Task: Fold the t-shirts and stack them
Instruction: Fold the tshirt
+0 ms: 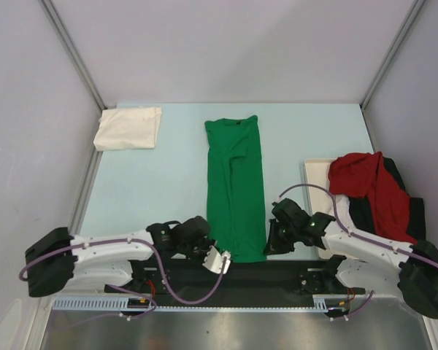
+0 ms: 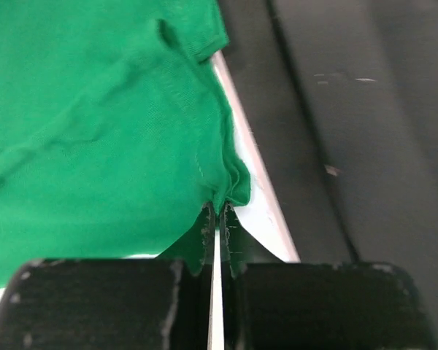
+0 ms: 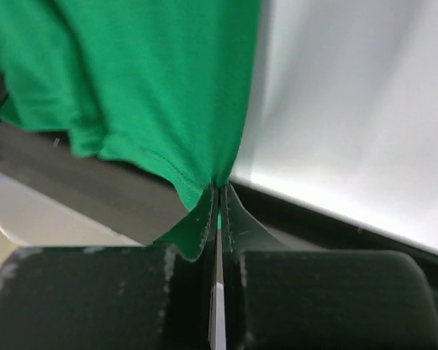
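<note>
Well, the red shirt [image 1: 369, 191] half covers the dark shirt [image 1: 419, 214]; your left pincer [image 2: 215, 213] and right pincer [image 3: 219, 193] each pinch a green shirt [image 1: 236, 182] corner at the tabletop [image 1: 153, 189]'s near edge.

My two arms lie low along the near edge, forearms stretched inward from their outer bases, wrists turned toward each other. My left gripper [image 1: 226, 259] has its jaws pressed together on the near left hem corner of the green t-shirt [image 1: 236, 189]. My right gripper [image 1: 270, 248] mirrors it, jaws clamped tight on the near right corner, cloth pinched at the very fingertips [image 3: 204, 211].
</note>
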`<action>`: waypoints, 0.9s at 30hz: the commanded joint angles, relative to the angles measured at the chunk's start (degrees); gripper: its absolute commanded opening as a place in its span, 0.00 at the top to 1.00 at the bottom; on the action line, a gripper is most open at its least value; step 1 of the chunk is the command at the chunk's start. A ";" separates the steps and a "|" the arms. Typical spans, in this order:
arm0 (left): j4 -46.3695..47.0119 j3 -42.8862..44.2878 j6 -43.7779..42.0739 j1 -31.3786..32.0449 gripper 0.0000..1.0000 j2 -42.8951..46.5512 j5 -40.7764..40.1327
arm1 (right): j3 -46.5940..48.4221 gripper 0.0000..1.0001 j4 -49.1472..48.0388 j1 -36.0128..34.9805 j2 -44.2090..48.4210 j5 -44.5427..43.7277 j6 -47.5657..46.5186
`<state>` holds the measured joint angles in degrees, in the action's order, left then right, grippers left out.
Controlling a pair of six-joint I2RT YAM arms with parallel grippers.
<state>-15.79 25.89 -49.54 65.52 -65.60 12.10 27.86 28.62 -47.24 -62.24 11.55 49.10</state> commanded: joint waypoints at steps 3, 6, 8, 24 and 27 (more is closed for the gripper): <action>-6.01 -1.45 2.95 -0.21 1.00 13.37 7.24 | 2.63 1.00 10.22 -3.73 8.34 2.77 4.34; -3.73 -1.11 4.97 -3.36 1.00 13.66 5.92 | 6.40 1.00 12.16 -2.16 8.19 1.02 1.97; -0.57 -0.23 6.72 -5.56 1.00 13.22 5.22 | 8.87 1.00 13.21 1.95 6.61 0.84 -2.31; 4.45 23.67 13.24 -33.42 1.00 -12.95 11.46 | 34.10 1.00 -5.24 26.41 -26.43 5.85 -19.30; 5.24 27.10 14.29 -35.19 1.00 -18.13 8.30 | 37.61 1.00 -6.91 28.25 -31.87 6.90 -19.39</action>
<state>-12.19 49.10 -37.26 31.99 -79.83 21.19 61.32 25.76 -20.56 -90.67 16.53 31.75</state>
